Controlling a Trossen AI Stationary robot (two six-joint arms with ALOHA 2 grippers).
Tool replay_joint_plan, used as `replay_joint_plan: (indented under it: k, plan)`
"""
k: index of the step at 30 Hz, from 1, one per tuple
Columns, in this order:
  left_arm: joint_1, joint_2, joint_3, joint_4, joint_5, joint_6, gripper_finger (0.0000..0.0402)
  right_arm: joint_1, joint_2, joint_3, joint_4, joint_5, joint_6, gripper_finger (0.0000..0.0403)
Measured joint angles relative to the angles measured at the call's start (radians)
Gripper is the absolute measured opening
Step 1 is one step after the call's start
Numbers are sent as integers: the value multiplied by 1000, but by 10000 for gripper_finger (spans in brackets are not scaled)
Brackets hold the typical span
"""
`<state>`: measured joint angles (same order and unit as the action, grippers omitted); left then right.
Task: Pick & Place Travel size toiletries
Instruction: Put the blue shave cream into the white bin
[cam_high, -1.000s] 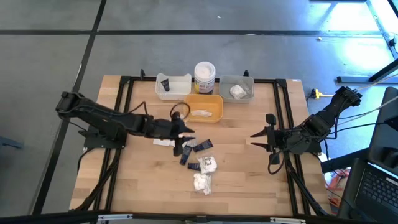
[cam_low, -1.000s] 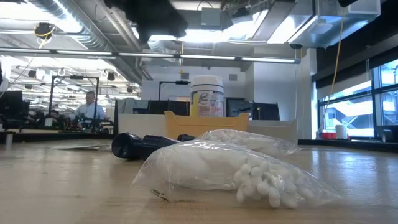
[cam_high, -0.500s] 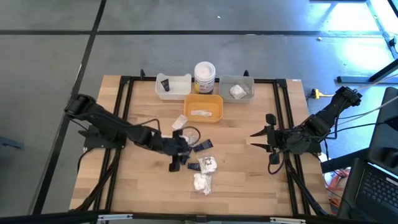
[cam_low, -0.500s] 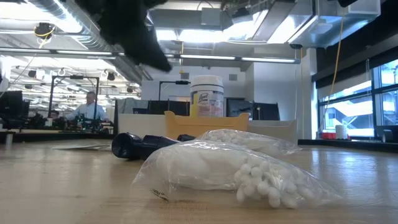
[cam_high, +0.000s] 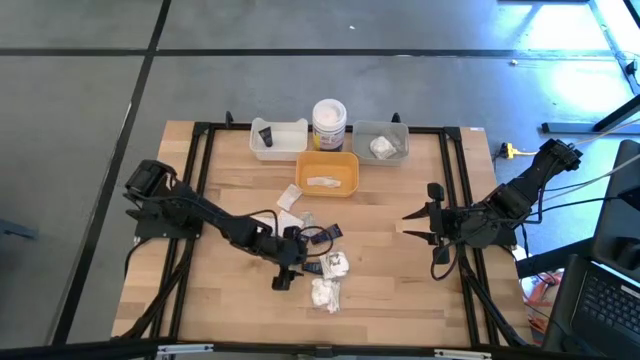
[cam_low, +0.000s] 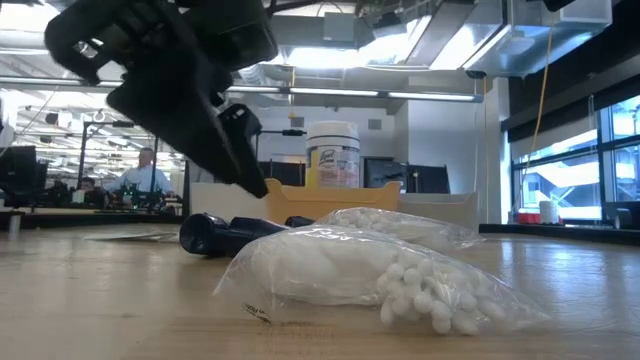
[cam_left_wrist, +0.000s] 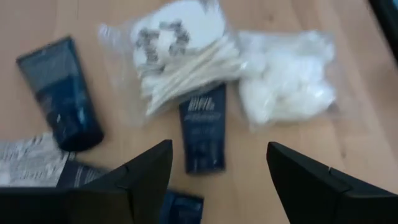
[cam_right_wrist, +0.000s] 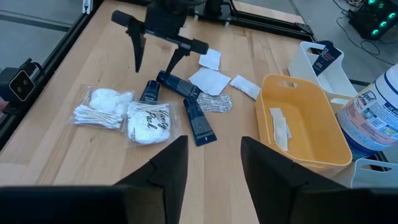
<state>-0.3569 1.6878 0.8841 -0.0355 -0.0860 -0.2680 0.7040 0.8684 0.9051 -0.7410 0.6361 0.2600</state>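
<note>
- Far edge of the worktop (cam_high: 400, 290): three trays in a cluster, with a jar (cam_high: 328, 124) between the left tray (cam_high: 279, 139) and the right tray (cam_high: 381, 142).
- Middle tray (cam_high: 327, 172): just in front of the jar, a sachet (cam_high: 321, 181) inside it.
- Centre of the worktop: loose tubes (cam_high: 322, 235), sachets (cam_high: 289, 196) and wrapped packets (cam_high: 325, 292), the packets nearest the front edge.
- Left gripper (cam_high: 287, 268): over this pile, fingers spread.
- Right gripper (cam_high: 420, 227): well apart, toward the right side.

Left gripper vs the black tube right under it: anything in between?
Nothing visible. The left gripper hangs open above the black tube, with clear air between them. The clear-wrapped swab bag overlaps the tube's far end, so a grab there could catch the wrap. The right gripper waits at the table's right side.
</note>
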Motion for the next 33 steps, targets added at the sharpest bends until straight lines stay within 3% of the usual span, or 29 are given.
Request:
replay_joint_plan:
  k: [21, 33]
  plan:
    - [-3, 151, 3, 69, -62, 5, 254, 0, 0, 0, 0, 0, 0, 108]
    - [-9, 156, 2, 78, -69, -9, 195, 0, 0, 0, 0, 0, 0, 93]
